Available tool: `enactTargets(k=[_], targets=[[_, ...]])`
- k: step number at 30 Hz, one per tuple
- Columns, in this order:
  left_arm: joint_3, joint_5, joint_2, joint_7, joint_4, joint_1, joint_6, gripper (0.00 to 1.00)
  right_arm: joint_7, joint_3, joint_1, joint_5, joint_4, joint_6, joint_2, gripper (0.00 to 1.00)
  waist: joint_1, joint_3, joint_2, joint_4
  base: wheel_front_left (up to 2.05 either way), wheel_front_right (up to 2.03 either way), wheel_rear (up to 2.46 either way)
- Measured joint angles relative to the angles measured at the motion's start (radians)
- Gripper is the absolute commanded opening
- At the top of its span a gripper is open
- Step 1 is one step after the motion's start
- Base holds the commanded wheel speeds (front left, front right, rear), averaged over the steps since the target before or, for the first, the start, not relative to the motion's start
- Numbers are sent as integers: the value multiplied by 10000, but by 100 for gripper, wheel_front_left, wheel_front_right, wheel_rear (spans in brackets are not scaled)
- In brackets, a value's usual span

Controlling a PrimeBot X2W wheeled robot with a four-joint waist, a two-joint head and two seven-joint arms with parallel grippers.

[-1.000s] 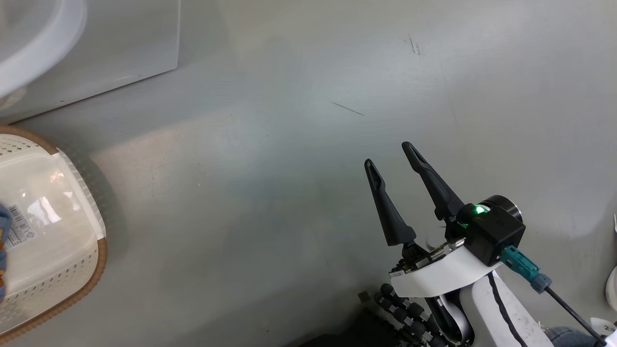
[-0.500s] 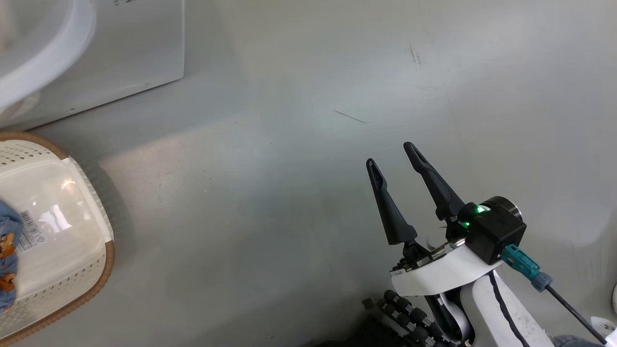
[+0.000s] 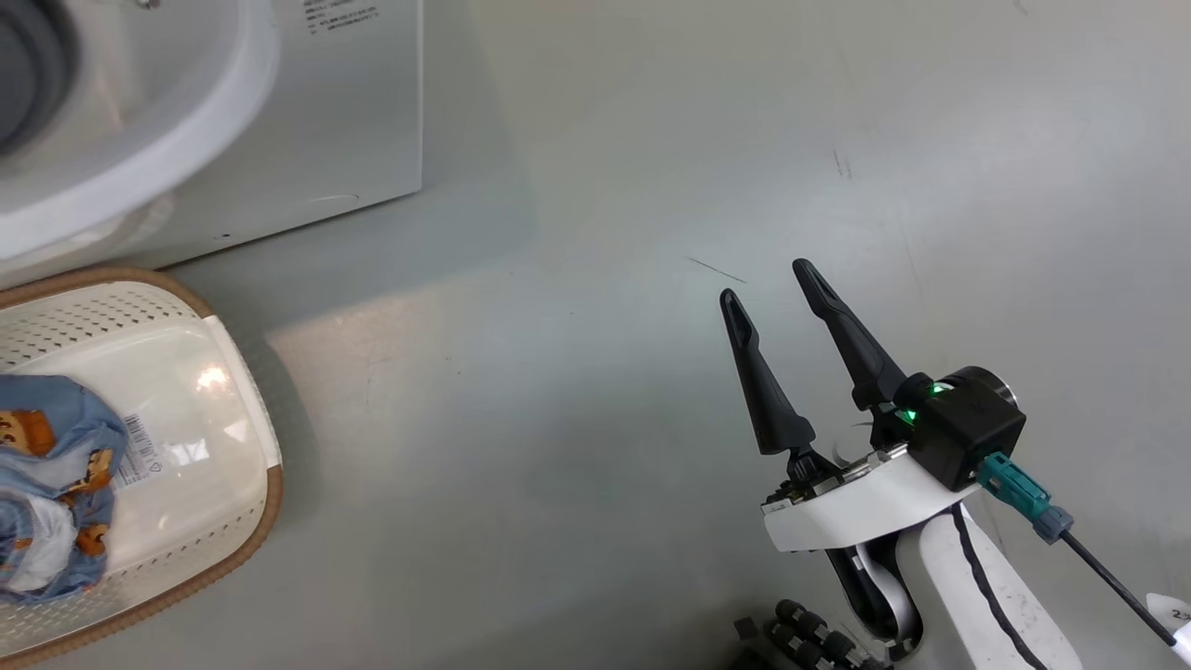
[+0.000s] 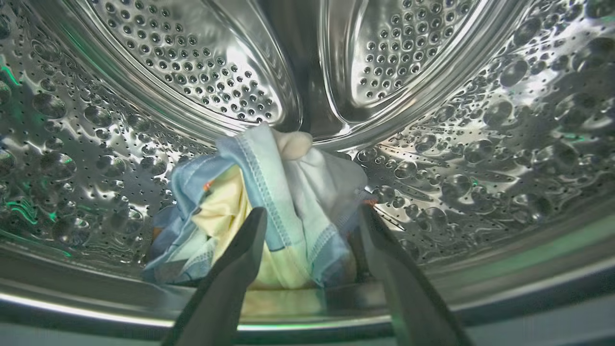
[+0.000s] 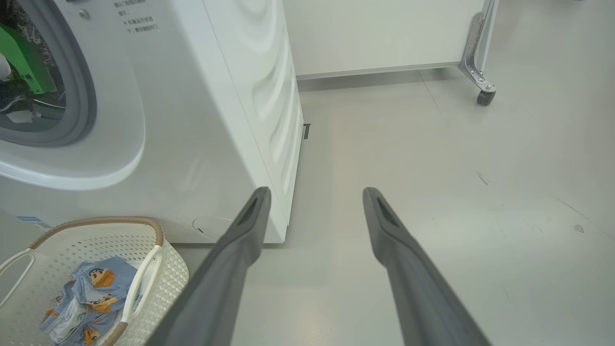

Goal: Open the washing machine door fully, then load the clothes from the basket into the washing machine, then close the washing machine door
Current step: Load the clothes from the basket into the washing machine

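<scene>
The white washing machine [image 3: 326, 112] stands at the upper left of the head view, and its door is out of view. In the left wrist view my left gripper [image 4: 312, 211] is inside the steel drum [image 4: 480, 144]. It is open, with its fingers on either side of a heap of light blue and cream clothes [image 4: 288, 192] on the drum floor. The basket [image 3: 276, 484] sits on the floor before the machine with more blue printed clothes [image 3: 56, 484] in it. My right gripper [image 3: 766, 281] hangs open over bare floor, well right of the basket. The right wrist view shows the machine [image 5: 192, 120], the basket [image 5: 168, 274] and its clothes [image 5: 91, 298].
Grey floor [image 3: 558, 419] stretches to the right of the machine and basket. In the right wrist view a metal leg with a caster [image 5: 483, 93] stands at the far right, below a white panel [image 5: 375, 38] along the back.
The head camera has shifted, so more of the basket, its clothes and the washer front now show. The right gripper keeps its open pose. The left gripper has gone from shut to open.
</scene>
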State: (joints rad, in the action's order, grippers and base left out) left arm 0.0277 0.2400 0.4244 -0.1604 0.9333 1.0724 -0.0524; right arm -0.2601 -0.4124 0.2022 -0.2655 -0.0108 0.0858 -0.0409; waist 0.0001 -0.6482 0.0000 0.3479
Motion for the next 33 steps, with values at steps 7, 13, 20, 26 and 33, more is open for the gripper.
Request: enactTargets(k=[7,13,20,26,33], targets=[[-48,226,-780,-430,61,-703,-6,100,0,240,3,36,-222,13,-10,100,0,530,0,-413,0,0,0],[-121,447,-1419,-610,56,-1358,-121,100,0,671,-64,276,-389,46,-29,100,0,1022,0,-964,0,0,0],[-234,631,-2111,-815,-267,-2260,-276,100,0,1085,-131,591,-568,100,-40,100,0,1514,0,-1716,0,0,0],[-38,984,-2485,-915,-525,-3545,-368,100,0,1264,-315,709,-732,190,-63,100,0,2110,0,-2186,0,0,0],[-92,989,-3057,-915,-1381,-5311,-502,100,0,1515,-775,757,-955,259,-245,100,0,2994,0,-2600,0,0,0]])
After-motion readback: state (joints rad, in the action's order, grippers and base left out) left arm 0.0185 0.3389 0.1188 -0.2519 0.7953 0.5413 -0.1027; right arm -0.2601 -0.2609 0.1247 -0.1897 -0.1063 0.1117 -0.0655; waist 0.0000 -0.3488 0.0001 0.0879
